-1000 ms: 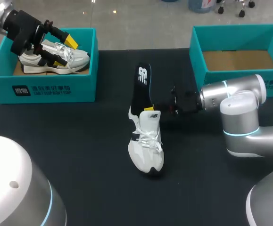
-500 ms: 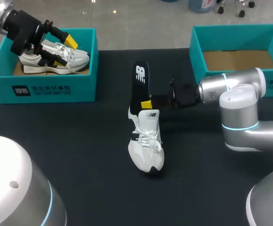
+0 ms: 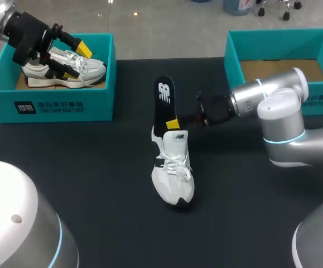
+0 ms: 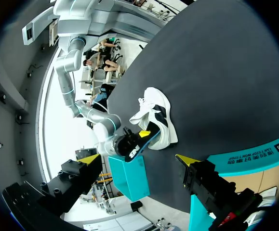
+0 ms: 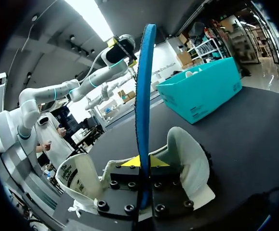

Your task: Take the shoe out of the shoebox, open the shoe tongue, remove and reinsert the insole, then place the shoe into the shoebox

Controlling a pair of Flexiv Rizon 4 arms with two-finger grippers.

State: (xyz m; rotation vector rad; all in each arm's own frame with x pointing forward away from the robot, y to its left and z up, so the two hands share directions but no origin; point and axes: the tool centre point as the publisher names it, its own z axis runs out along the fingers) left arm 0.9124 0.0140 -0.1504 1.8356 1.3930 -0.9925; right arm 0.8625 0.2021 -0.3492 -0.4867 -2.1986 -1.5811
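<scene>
A white shoe point(image 3: 173, 174) lies mid-table with its toe toward the front edge. A black insole point(image 3: 163, 105) sticks out past its heel opening. My right gripper point(image 3: 173, 124) is shut on the insole, just over the heel. In the right wrist view the insole point(image 5: 144, 96) stands edge-on between the yellow tips of the right gripper point(image 5: 142, 161), with the shoe's collar point(image 5: 187, 161) below. My left gripper point(image 3: 76, 60) hangs open over the left shoebox point(image 3: 55, 106), above a second white shoe point(image 3: 66, 70). In the left wrist view the left gripper point(image 4: 138, 158) is empty and the shoe point(image 4: 156, 118) lies far ahead.
A second teal shoebox point(image 3: 284, 42) with a bare cardboard bottom stands at the back right, behind my right arm point(image 3: 273, 103). Black tabletop surrounds the shoe.
My right gripper has shifted slightly left and away with the insole, whose top end now leans more to the left. The left arm and the shoes have not moved.
</scene>
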